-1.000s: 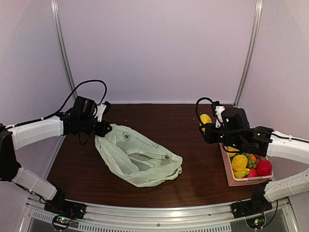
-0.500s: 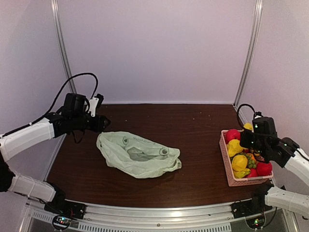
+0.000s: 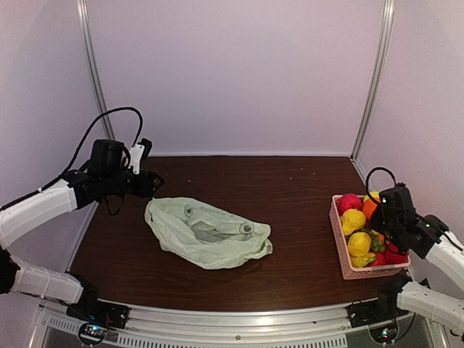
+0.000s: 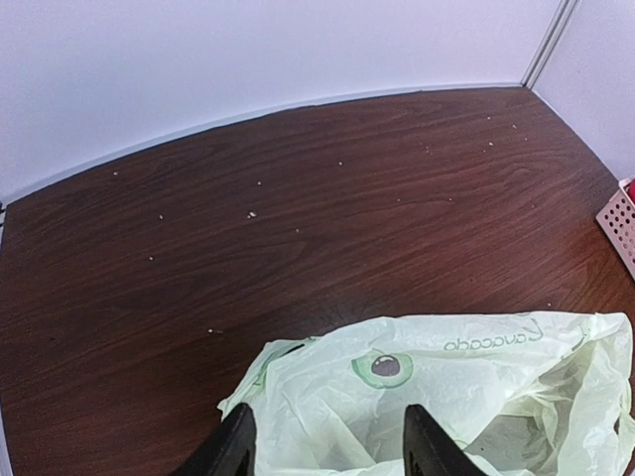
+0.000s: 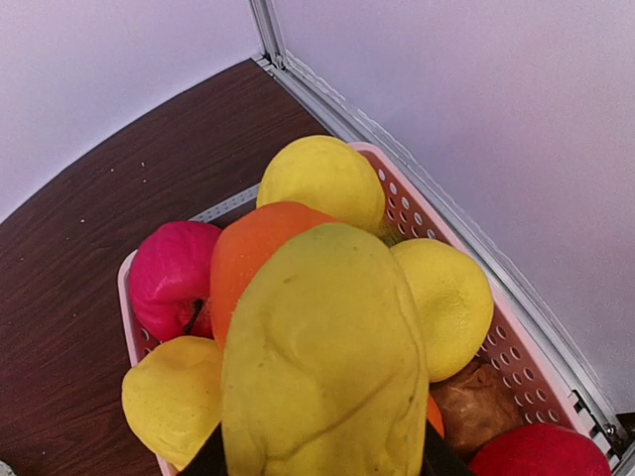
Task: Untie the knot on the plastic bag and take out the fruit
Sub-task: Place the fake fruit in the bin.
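Observation:
The pale green plastic bag [image 3: 206, 233] lies flat and slack on the brown table, its printed end under my left gripper [image 4: 327, 448]. That gripper [image 3: 152, 181] hovers open just above the bag's [image 4: 456, 382] left end, with nothing between its fingers. No knot shows in any view. My right gripper [image 5: 319, 461] is shut on an elongated yellow fruit [image 5: 322, 347] and holds it over the pink basket [image 5: 516, 327]. In the top view this gripper [image 3: 383, 216] hangs above the basket's far side. Below it lie round yellow fruits [image 5: 319, 178] and an orange one [image 5: 248, 253].
The pink slatted basket [image 3: 339, 255] stands at the table's right edge beside a metal frame post [image 3: 370, 87]. It also holds red fruits [image 5: 174, 273], a brown one [image 5: 476, 407] and green grapes [image 3: 377, 243]. White walls close in the back and both sides.
My left gripper opened, let go of the bag's end and rose a little; the bag settled flat. My right arm carried the yellow fruit from mid-table to over the basket.

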Robot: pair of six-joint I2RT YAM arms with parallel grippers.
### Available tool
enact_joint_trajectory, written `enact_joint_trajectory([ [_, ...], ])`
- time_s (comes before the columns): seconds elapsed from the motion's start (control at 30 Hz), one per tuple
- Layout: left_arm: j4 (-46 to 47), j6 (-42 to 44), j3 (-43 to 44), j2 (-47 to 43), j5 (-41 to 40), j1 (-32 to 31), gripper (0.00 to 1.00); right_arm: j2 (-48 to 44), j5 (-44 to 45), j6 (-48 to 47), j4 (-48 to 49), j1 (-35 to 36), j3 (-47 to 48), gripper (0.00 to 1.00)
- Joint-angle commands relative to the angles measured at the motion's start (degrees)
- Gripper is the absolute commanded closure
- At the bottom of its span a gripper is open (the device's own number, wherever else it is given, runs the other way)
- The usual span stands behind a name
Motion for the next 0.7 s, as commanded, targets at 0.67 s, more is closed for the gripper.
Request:
enact_joint_trajectory([
  [0.67, 2.1, 0.0, -0.8, -1.9, -0.1, 0.4, 0.44, -4.2, 4.3, 9.4, -2.8, -0.5, -4.6, 0.3],
])
